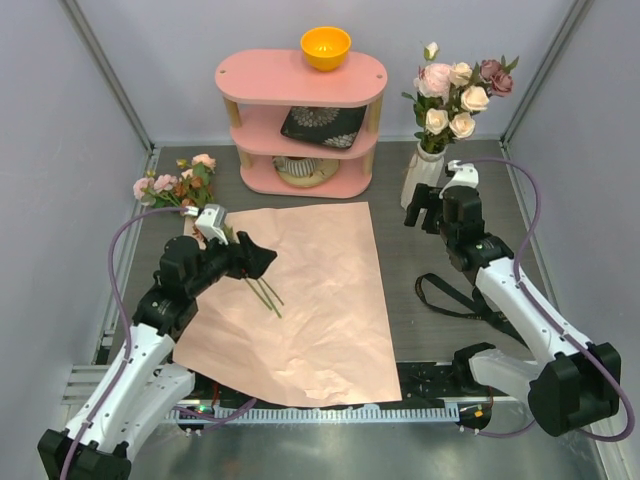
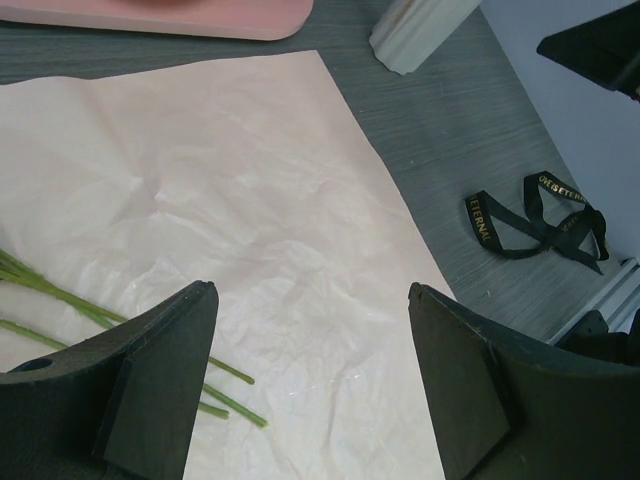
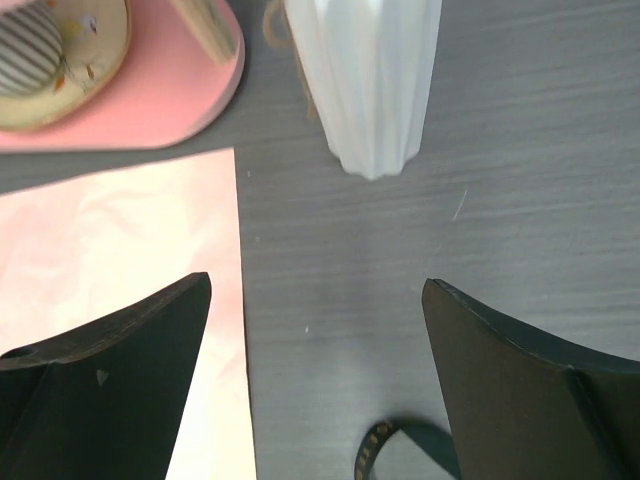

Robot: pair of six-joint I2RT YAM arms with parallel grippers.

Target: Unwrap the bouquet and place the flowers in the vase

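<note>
**Near to far, seen from above.** Nearest us the wrapping paper (image 1: pixel 310 310) lies spread flat on the table (image 1: pixel 395 262), and the black ribbon (image 1: pixel 452 296) lies loose to its right. From this we judge the unwrapping done.

On the left part of the paper, the cut ends of the stems (image 1: pixel 266 296) point toward the near right. The left gripper (image 1: pixel 256 262) hangs over them, its jaws wide apart and empty. In its wrist view only the stem ends (image 2: pixel 235 375) reach the gap, beside one finger (image 2: pixel 150 390). The rest of their length runs off to that side.

Following the stems away from us, we reach the loose flowers (image 1: pixel 178 185). Their heads rest on the table at the far left, past the paper's corner. The long axis therefore runs diagonally, heads far left and stem ends near right, and the left arm is the nearer one.

Farther back on the right, the right gripper (image 1: pixel 424 212) hovers just in front of the vase (image 1: pixel 421 172). Its jaws are spread with nothing between them. The vase stands upright at the far right, with the placed flowers (image 1: pixel 455 92) in its neck.

We judge that the coming move needs a grasp across the stems' diagonal. The carry would then cross the paper toward the far right.
</note>
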